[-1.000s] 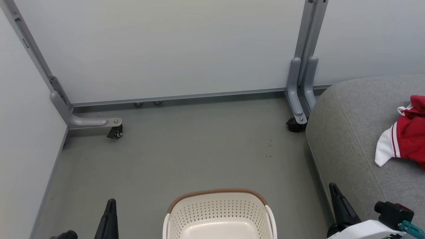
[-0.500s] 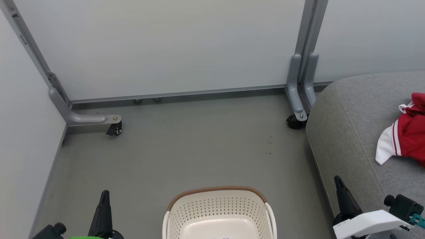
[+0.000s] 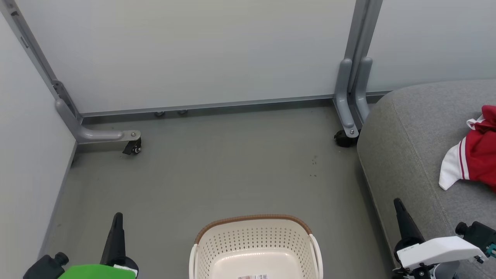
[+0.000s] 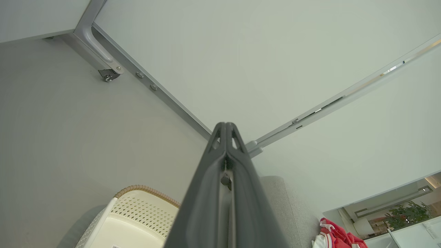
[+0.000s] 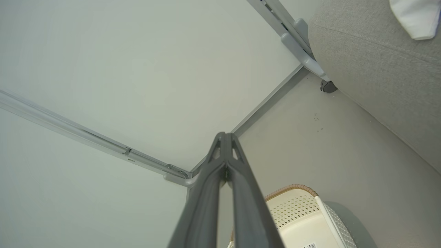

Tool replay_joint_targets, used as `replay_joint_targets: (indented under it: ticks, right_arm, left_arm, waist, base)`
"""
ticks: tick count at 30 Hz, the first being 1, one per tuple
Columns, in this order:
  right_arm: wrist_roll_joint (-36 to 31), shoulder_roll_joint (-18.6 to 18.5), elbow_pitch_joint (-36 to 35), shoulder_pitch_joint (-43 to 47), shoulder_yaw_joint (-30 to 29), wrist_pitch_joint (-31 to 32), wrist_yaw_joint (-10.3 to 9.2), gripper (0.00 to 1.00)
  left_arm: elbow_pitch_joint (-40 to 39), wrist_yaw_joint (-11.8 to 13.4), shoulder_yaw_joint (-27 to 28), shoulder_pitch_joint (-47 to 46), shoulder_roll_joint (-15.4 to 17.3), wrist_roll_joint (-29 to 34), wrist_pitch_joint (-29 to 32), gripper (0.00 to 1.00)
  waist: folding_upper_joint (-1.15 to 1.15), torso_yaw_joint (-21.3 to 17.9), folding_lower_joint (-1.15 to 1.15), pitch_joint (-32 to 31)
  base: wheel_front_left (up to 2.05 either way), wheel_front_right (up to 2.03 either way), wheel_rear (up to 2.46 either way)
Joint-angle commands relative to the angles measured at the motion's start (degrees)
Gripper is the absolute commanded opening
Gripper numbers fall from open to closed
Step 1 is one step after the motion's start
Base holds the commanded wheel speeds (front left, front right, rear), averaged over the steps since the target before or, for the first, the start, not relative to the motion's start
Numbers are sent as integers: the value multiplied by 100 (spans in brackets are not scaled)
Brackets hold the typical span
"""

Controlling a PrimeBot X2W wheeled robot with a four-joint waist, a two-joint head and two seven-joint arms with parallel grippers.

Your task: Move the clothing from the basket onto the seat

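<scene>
The soft red clothing with white panels [image 3: 474, 155] lies crumpled on the large grey fabric seat [image 3: 407, 155], well apart from the cream perforated plastic basket [image 3: 252, 238] on the grey floor [image 3: 217, 174]. The left pincer [image 3: 117, 217] and the right pincer [image 3: 397, 203] flank the basket, both pressed fully together, gripping nothing.

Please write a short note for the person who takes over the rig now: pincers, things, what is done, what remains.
Left pincer: shut, empty, beside the basket.
Right pincer: shut, empty, by the seat.
Clothing: red and white, on the seat.
Done: the basket's visible part holds no clothing.
Left: check its near end, cut off by the picture's edge.
</scene>
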Motion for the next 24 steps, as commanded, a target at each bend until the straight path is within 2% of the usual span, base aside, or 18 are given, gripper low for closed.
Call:
replay_joint_targets:
  ticks: [1, 24]
  right_arm:
    - [185, -41, -28, -140, -39, 45, -2, 0]
    - [1563, -47, 119, -417, -228, 400, -4, 0]
  left_arm:
    - [-24, 2, 43, -192, 58, -190, 41, 0]
    - [190, 2, 223, -578, 61, -1544, 396, 0]
  waist:
    - [0, 0, 0, 9]
    - [0, -7, 0, 141]
  base:
    - [0, 0, 0]
    - [0, 0, 0]
